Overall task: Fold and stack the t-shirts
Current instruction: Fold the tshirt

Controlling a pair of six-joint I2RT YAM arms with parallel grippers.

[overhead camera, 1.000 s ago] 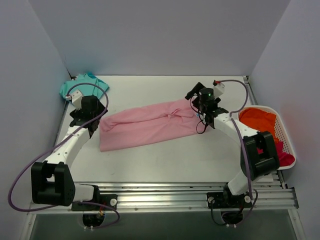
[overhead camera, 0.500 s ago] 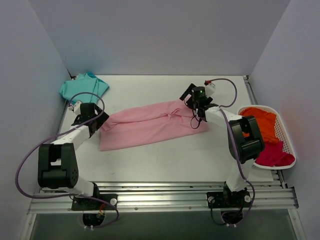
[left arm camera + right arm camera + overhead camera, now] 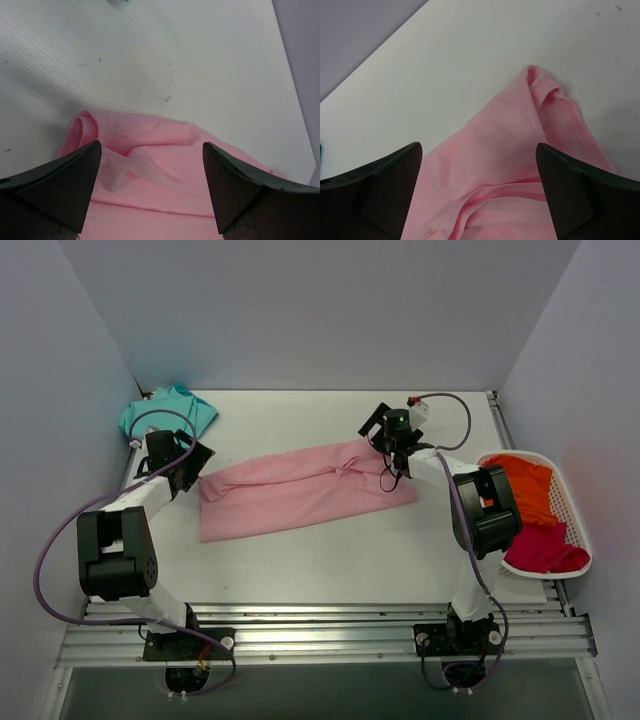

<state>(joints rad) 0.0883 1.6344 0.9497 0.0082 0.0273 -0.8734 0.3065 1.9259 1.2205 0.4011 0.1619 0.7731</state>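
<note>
Folded light pink cloth t-shirt (image 3: 300,492) lies on white counter (image 3: 300,560). Left gripper (image 3: 151,145) & right gripper (image 3: 479,145) over its ends, jaws apart.

Left gripper: the left gripper (image 3: 151,146) is hanging over the cloth, its jaws standing wide apart with nothing pinched between them.
Fingers: two dark fingers (image 3: 60,185) are framing the bottom corners, one on each side; whether they are touching the cloth, I cannot tell.
Pink t-shirt: the pink t-shirt (image 3: 180,170) is lying on the table under the gap. Its left end is curling into a small rounded roll, and a soft crease is running across toward the right-hand finger.
Table: the white table (image 3: 175,50) is filling the upper part, showing faint scuffs and dark specks.
Teal cloth: a sliver of teal cloth (image 3: 119,1) is peeking in at the top edge, well apart from the pink.
Wall: a grey-purple wall (image 3: 300,40) is closing off the top right corner.
</note>
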